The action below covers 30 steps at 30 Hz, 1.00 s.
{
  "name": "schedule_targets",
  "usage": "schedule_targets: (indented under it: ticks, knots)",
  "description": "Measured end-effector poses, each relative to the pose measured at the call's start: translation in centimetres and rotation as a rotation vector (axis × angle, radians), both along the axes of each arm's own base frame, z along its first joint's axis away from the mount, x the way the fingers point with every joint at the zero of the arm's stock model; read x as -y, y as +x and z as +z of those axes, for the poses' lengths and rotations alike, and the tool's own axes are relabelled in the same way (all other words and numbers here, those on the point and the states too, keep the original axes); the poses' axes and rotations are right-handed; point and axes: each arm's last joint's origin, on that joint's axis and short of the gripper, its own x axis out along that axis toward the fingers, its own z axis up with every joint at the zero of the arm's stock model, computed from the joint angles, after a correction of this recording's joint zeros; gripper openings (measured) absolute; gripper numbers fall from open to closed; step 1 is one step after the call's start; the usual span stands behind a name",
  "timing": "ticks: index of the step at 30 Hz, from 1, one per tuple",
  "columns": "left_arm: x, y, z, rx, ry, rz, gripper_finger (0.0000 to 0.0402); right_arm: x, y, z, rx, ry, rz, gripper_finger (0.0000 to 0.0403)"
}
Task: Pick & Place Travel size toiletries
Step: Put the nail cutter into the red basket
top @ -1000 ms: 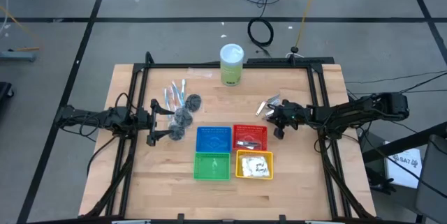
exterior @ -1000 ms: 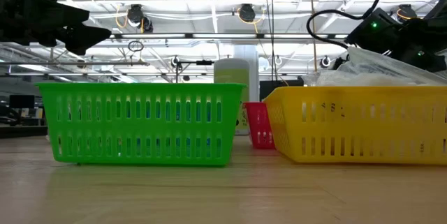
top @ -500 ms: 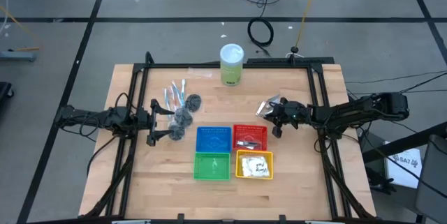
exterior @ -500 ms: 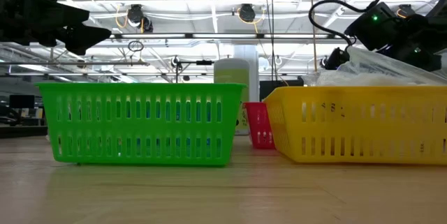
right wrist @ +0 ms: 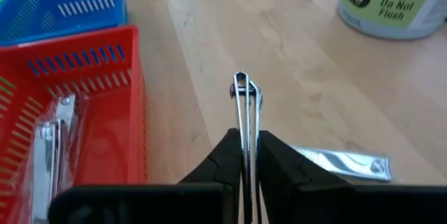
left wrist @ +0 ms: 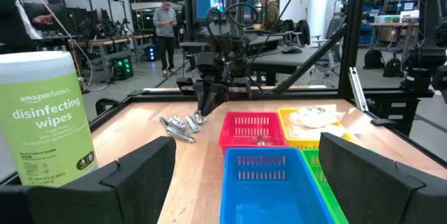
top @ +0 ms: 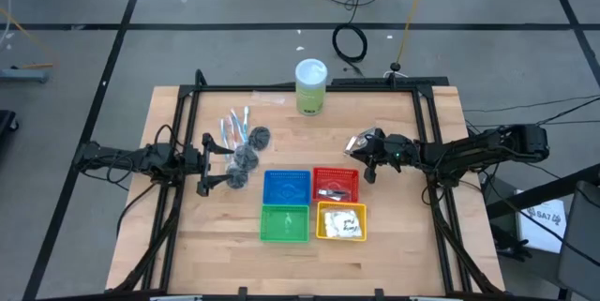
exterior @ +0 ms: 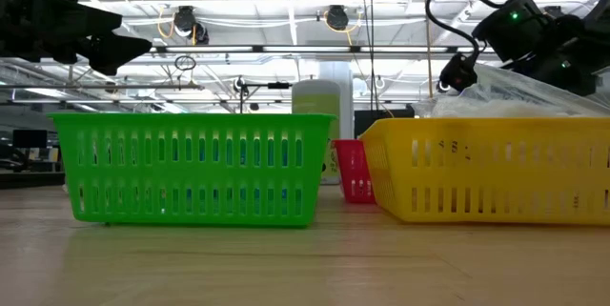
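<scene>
My right gripper [top: 366, 149] [right wrist: 244, 140] is shut on a shiny silver toiletry piece [right wrist: 244, 102], right of the red basket [top: 336, 183]. More silver pieces lie on the table beside it [right wrist: 342, 161] [left wrist: 177, 128], and others in the red basket [right wrist: 49, 144]. Clear-wrapped sticks [top: 234, 125] and dark grey puffs [top: 247, 156] lie at the table's left, just in front of my left gripper [top: 208, 163] [left wrist: 251, 182], which is open and holds nothing. White sachets [top: 343, 223] fill the yellow basket [top: 323, 232]. My right gripper pinches the silver piece between its two fingers by its near end [right wrist: 244, 128]. The thin piece stands on edge and sticks out forward past the fingertips, along the fingers. The fingers slant down from the table's right side. Whether its free end [right wrist: 242, 77] is clear of the table, I cannot tell.
Blue [top: 287, 187] and green [top: 284, 223] baskets sit with the red and yellow ones in a square block at the table's near middle. A tall green wipes cylinder [top: 311, 87] stands at the far edge. A black frame [top: 281, 88] runs around the table. People stand in the room beyond.
My right gripper has tipped its fingers up toward level and risen slightly, shifting a little toward the far left, staying shut on the silver piece. My left arm has kept still.
</scene>
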Motion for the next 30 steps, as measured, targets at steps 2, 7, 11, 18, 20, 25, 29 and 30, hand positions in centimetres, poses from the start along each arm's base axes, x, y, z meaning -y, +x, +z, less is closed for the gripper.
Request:
schedule_targets:
  ticks: [2, 7, 11, 18, 20, 25, 29, 30]
  knots:
    - [0.0, 0.0, 0.0, -0.001, 0.0, 0.0, 0.0347, 0.0, 0.0, 0.1, 0.008, -0.009, 0.004, 0.0022]
    - [0.0, 0.0, 0.0, 0.0, 0.0, 0.0, 0.0347, 0.0, 0.1, 0.2, 0.016, -0.02, 0.008, 0.0022]
    - [0.0, 0.0, 0.0, 0.0, 0.0, 0.0, 0.0347, 0.0, 0.2, 0.3, 0.031, -0.025, 0.009, 0.0022]
    - [0.0, 0.0, 0.0, 0.0, 0.0, 0.0, 0.0347, 0.1, 0.4, 0.8, 0.08, -0.041, 0.011, 0.0022]
    - [0.0, 0.0, 0.0, 0.0, 0.0, -0.001, 0.0347, 0.0, 0.4, 0.8, 0.086, -0.042, 0.014, 0.0022]
    - [0.0, 0.0, 0.0, 0.0, 0.0, 0.0, 0.0347, -0.4, 0.6, 1.1, 0.108, -0.056, 0.041, 0.0022]
    - [0.0, 0.0, 0.0, 0.0, 0.0, 0.0, 0.0347, -0.8, 0.7, 1.1, 0.115, -0.061, 0.067, 0.0023]
    - [0.0, 0.0, 0.0, 0.0, 0.0, 0.0, 0.0347, -0.9, 0.7, 1.1, 0.115, -0.06, 0.073, 0.0023]
